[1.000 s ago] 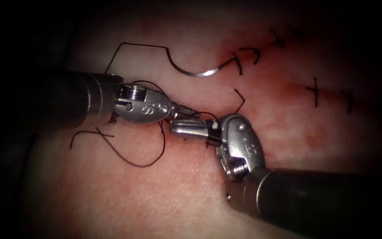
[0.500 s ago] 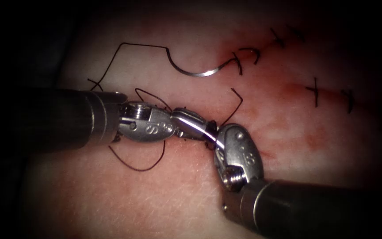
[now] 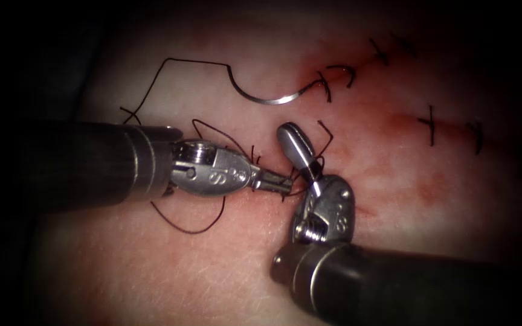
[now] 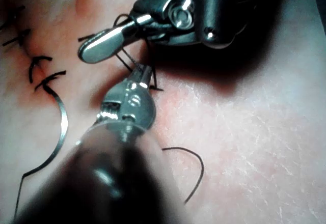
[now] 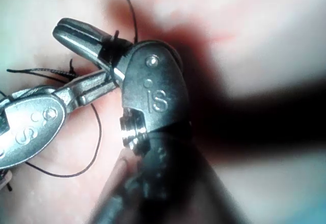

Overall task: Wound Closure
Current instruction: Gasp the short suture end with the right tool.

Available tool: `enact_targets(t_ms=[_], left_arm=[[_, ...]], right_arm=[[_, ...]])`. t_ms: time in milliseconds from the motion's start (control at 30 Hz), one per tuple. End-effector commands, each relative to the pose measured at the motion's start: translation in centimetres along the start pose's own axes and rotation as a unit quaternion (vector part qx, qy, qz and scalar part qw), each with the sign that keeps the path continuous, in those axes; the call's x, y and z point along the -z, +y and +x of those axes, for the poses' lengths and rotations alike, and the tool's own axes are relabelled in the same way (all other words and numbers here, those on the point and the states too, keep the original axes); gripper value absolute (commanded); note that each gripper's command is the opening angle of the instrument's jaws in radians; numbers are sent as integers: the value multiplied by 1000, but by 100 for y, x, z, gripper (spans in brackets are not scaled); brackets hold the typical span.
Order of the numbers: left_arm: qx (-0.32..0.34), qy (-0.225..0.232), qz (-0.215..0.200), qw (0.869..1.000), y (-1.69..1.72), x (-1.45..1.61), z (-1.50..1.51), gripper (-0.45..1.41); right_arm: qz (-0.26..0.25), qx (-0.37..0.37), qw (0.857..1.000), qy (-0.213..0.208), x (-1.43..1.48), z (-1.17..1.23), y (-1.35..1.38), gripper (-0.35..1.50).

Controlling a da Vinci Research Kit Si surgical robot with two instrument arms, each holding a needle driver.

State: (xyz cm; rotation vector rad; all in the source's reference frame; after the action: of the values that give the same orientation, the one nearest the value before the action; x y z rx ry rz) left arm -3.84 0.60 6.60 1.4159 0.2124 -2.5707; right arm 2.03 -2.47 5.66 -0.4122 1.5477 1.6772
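Observation:
The curved needle [image 3: 267,100] lies loose on the tissue [image 3: 212,271] above both tools, held by neither and not in the tissue; it also shows in the left wrist view [image 4: 62,127]. Its thread [image 3: 188,60] runs up and left, then down behind the left shaft. My left tool [image 3: 282,181] is shut on the thread at its tip, close to my right tool's wrist [image 4: 145,71]. My right tool [image 3: 286,134] points up with jaws shut, and thread is wound round them near their base [image 5: 114,46]. A short free thread end [image 3: 324,130] sticks up beside them.
Finished stitches [image 3: 327,84] sit along the stitched line at the upper right, with more [image 3: 430,124] on a second reddish line to the right. A slack thread loop [image 3: 188,228] lies below the left tool. Red fluid stains the tissue around the stitches.
The right tool's jaws swung from pointing left to pointing up, with thread now wound round them. The left tool moved right and down, its tip reaching the right tool's wrist. The needle stayed put.

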Motion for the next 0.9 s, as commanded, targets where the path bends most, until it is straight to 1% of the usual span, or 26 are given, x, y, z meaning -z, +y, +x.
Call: enact_targets(t_ms=[33, 67, 133, 167, 233, 333, 400, 433, 467, 600, 667, 733, 833, 867, 900], left_arm=[[0, 1, -1, 1000, -2, -7, -1, -45], [1, 1, -1, 1000, -2, -6, -1, -45], [-1, 2, -2, 1000, -4, -4, 0, -45], [-1, 2, -2, 1000, -4, -3, 0, -45], [-1, 3, -3, 1000, -6, -1, 0, -45], [0, 4, -3, 1000, -7, -1, 0, -45], [0, 4, -3, 1000, -8, -1, -1, -45], [0, 5, -4, 1000, -9, -1, -1, -45], [0, 5, -4, 1000, -10, -1, -2, -45], [1, 4, -2, 1000, -11, -4, -1, -45], [1, 3, -1, 1000, -11, -7, 1, -45], [-2, 4, 0, 1000, -11, -10, 2, -45], [-2, 5, 0, 1000, -10, -13, 3, -45], [-3, 5, 0, 1000, -10, -13, 3, -45], [-3, 5, 0, 1000, -10, -14, 2, -45]], right_arm=[[-2, -10, 1000, 9, 0, -15, 1, 21], [-5, -14, 1000, 13, 3, -18, 2, 31], [-10, -26, 999, 19, 9, -22, 3, 36], [-13, -29, 999, 24, 13, -25, 3, 49], [-18, -24, 999, 33, 26, -32, 1, 68], [-24, -25, 999, 38, 35, -34, -1, 68], [-30, -21, 999, 40, 40, -32, -3, 76], [-31, -20, 998, 41, 42, -30, -3, 76], [-39, -19, 998, 44, 47, -26, -4, 71], [-52, -22, 997, 49, 50, -20, 1, 71], [-55, -21, 997, 50, 48, -18, 4, 83], [-57, -19, 997, 52, 45, -17, 9, 99], [-68, -45, 995, 56, 43, -14, 15, 105], [-73, -53, 994, 58, 43, -13, 17, 110], [-76, -63, 993, 59, 43, -12, 19, 110]])
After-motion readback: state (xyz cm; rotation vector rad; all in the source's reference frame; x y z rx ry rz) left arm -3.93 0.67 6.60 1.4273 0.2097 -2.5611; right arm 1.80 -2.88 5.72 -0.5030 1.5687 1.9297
